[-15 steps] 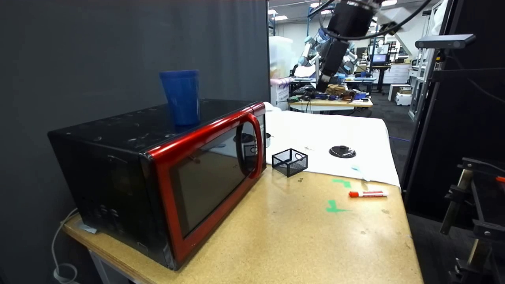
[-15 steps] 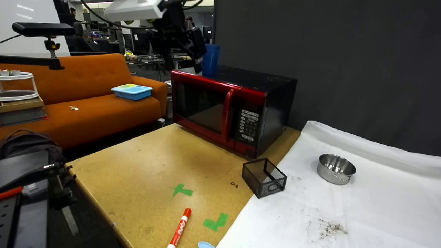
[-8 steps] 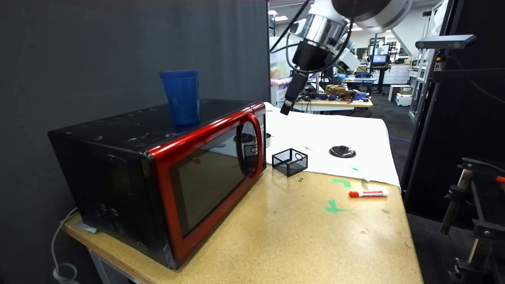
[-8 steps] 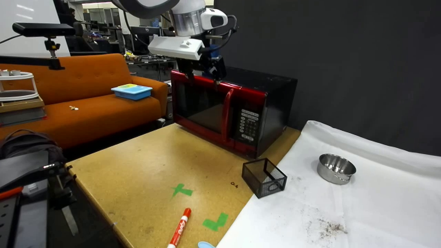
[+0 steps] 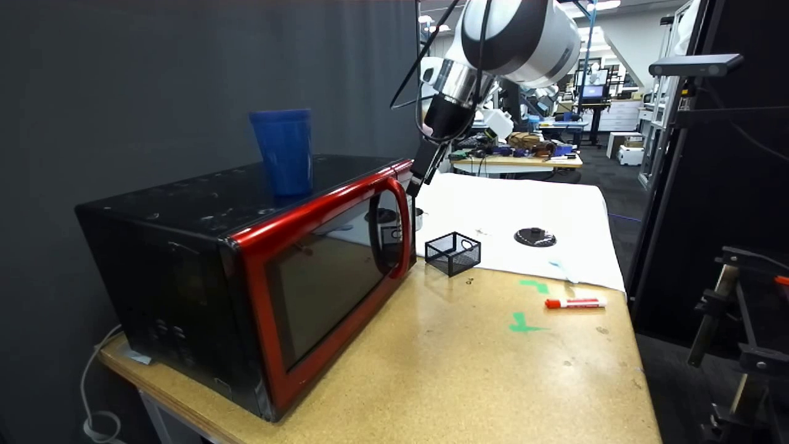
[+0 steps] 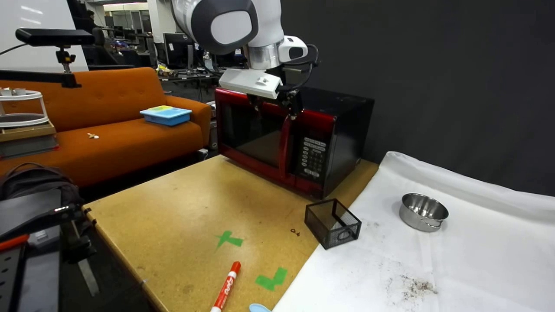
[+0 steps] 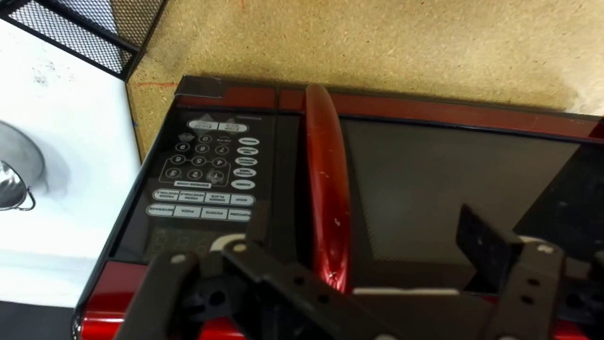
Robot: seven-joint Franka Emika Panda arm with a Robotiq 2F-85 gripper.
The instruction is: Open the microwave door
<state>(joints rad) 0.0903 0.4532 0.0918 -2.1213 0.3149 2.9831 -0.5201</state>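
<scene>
The microwave (image 5: 179,283) stands on the wooden table, and it also shows in an exterior view (image 6: 347,106). Its red-framed door (image 5: 333,271) with dark glass is closed. The curved red handle (image 6: 284,147) runs upright beside the keypad; in the wrist view the handle (image 7: 328,184) lies between the spread fingers, closer to the left finger. My gripper (image 6: 275,112) is open and empty at the handle's upper end, in front of the door. In the wrist view my gripper (image 7: 362,229) covers the handle's top end. Whether a finger touches the handle cannot be told.
A blue cup (image 5: 283,154) stands on the microwave. A black mesh basket (image 6: 333,225) sits near its keypad corner. A metal pot (image 6: 422,212) and a black lid (image 5: 535,237) are on the white cloth (image 6: 477,260). A red marker (image 5: 575,303) lies on the table.
My arm has come down and toward the microwave, bringing the gripper from above and beside it to the top of the handle. The microwave and other objects have not moved.
</scene>
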